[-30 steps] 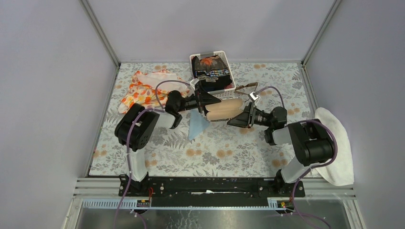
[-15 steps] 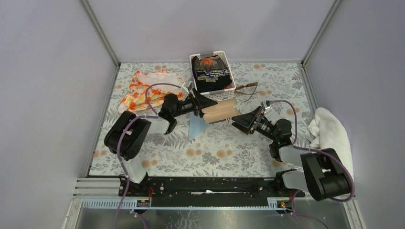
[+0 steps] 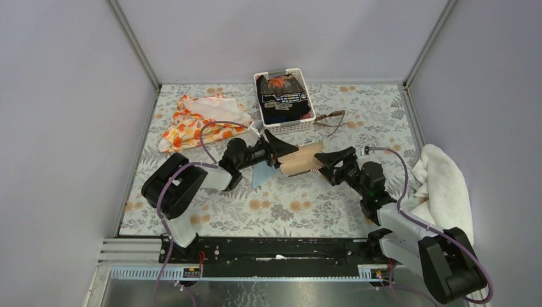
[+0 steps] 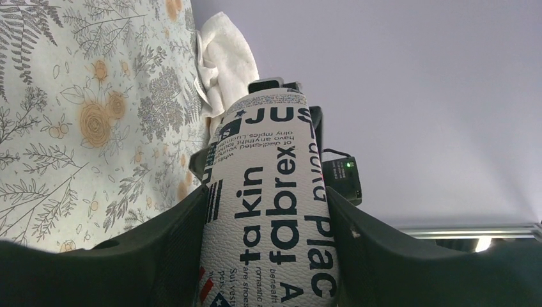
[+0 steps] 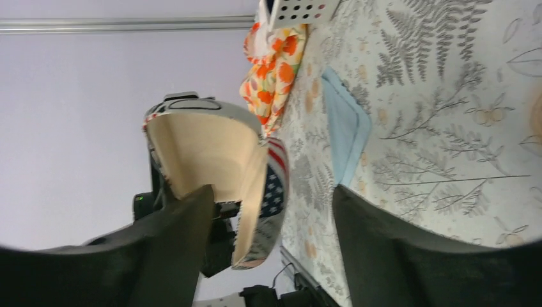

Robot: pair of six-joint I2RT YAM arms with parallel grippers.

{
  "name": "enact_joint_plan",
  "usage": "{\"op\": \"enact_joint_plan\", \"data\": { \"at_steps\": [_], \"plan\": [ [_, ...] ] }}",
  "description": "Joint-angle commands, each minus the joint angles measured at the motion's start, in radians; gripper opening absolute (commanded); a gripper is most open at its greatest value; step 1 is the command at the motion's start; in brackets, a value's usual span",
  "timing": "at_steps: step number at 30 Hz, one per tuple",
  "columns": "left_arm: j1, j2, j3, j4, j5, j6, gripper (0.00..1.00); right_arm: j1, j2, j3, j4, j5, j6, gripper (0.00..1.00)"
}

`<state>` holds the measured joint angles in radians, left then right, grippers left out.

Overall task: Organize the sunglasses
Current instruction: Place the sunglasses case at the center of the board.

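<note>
The sunglasses [image 3: 330,119], thin brown frame with tinted lenses, lie on the flowered table just right of the white basket [image 3: 299,126]; no gripper touches them. My left gripper [image 3: 286,155] [image 4: 267,193] is shut on the tan lettered tube case [image 3: 301,160] [image 4: 268,153], held tilted above the table. My right gripper [image 3: 327,161] [image 5: 271,199] stands open at the case's open end [image 5: 204,150]. The case's loose flap [image 5: 255,192] hangs between its fingers, and one finger [image 5: 185,217] overlaps the mouth's rim.
A light blue cloth [image 3: 261,174] [image 5: 345,128] lies under the left gripper. An orange floral cloth [image 3: 192,120] sits at the back left. A white towel [image 3: 444,185] drapes over the right edge. The basket holds dark folded items.
The right arm pulled away from the case, swung lower and nearer, then came back to its open end, jaws narrower. The left gripper brought the case nearer and tilted it.
</note>
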<state>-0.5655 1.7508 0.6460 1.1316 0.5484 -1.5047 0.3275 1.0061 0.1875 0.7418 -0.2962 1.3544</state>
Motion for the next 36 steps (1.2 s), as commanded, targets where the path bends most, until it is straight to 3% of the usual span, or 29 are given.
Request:
{"op": "enact_joint_plan", "data": {
  "at_steps": [1, 3, 5, 7, 9, 11, 14, 19, 23, 27, 31, 36],
  "plan": [
    [-0.007, -0.013, -0.024, 0.109, -0.037, -0.011, 0.0, 0.022, 0.036, 0.013, -0.029, 0.078, 0.033, 0.66],
    [-0.008, -0.023, -0.031, 0.1, -0.039, -0.008, 0.0, 0.029, 0.049, 0.012, -0.015, 0.08, 0.025, 0.47],
    [-0.008, -0.035, -0.027, 0.071, -0.027, -0.002, 0.01, 0.03, 0.053, 0.035, -0.044, 0.077, -0.019, 0.21],
    [-0.007, -0.049, -0.011, 0.018, 0.002, 0.01, 0.26, 0.03, 0.053, 0.1, -0.198, 0.087, -0.092, 0.01],
    [-0.003, -0.074, 0.001, -0.034, 0.017, 0.028, 0.59, 0.03, 0.053, 0.17, -0.316, 0.103, -0.165, 0.0],
    [0.015, -0.114, 0.022, -0.144, 0.036, 0.086, 0.82, 0.03, 0.061, 0.247, -0.416, 0.107, -0.24, 0.0],
    [0.06, -0.201, 0.052, -0.378, 0.047, 0.199, 0.98, 0.028, 0.116, 0.394, -0.593, 0.094, -0.391, 0.0],
    [0.115, -0.359, 0.139, -0.794, 0.041, 0.426, 0.99, 0.028, 0.23, 0.566, -0.787, 0.054, -0.584, 0.0],
    [0.117, -0.472, 0.211, -1.084, -0.088, 0.592, 0.99, 0.0, 0.357, 0.709, -0.885, 0.005, -0.721, 0.0],
    [0.119, -0.577, 0.181, -1.165, -0.254, 0.643, 0.99, -0.038, 0.571, 0.915, -1.046, -0.075, -0.858, 0.0],
    [0.121, -0.697, 0.108, -1.136, -0.352, 0.667, 0.99, -0.068, 0.683, 0.928, -0.992, -0.084, -0.856, 0.0],
    [0.124, -0.67, 0.175, -1.254, -0.206, 0.816, 0.99, -0.089, 0.794, 0.946, -0.954, -0.125, -0.857, 0.07]
  ]
}}
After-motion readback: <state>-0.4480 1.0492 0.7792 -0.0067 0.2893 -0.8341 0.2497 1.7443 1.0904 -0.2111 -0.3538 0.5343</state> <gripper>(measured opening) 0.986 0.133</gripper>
